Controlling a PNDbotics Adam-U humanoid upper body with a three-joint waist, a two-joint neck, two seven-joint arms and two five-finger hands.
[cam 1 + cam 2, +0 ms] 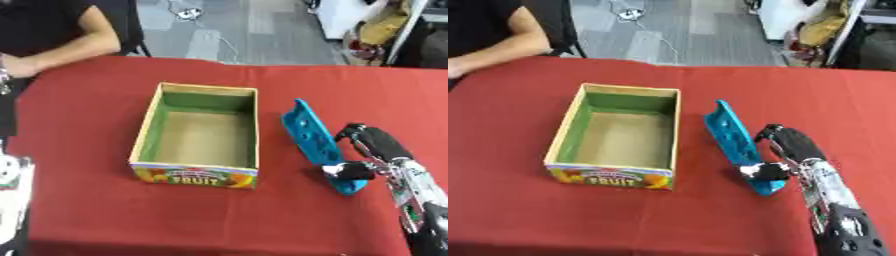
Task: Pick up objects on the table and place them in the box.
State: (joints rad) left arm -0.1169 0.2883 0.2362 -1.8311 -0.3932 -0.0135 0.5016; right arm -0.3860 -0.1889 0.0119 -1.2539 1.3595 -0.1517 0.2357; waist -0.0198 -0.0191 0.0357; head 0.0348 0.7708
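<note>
Trouble could come from how I hold the flat blue plastic piece with round holes (312, 134). My right hand (372, 145) has its fingers curled on the near end of it, and the piece stands tilted up on its edge on the red cloth counter (105, 215), just beside the right wall of the open cardboard fruit box with green inner walls (203, 132). I hold only one end, so I think the long far end could swing or tip when I lift. It could also bump the top edge of the box wall and push the box away (the box looks light). If the piece slips, it may fall flat on the cloth and not inside.

Some things I cannot see well. My lower finger covers part of the blue piece, so I cannot tell how much of it I really have. I cannot tell if the low corner is touching the cloth or is just above it. Something white, likely my left hand, sits cut off at the left edge in the left eye view.
</note>
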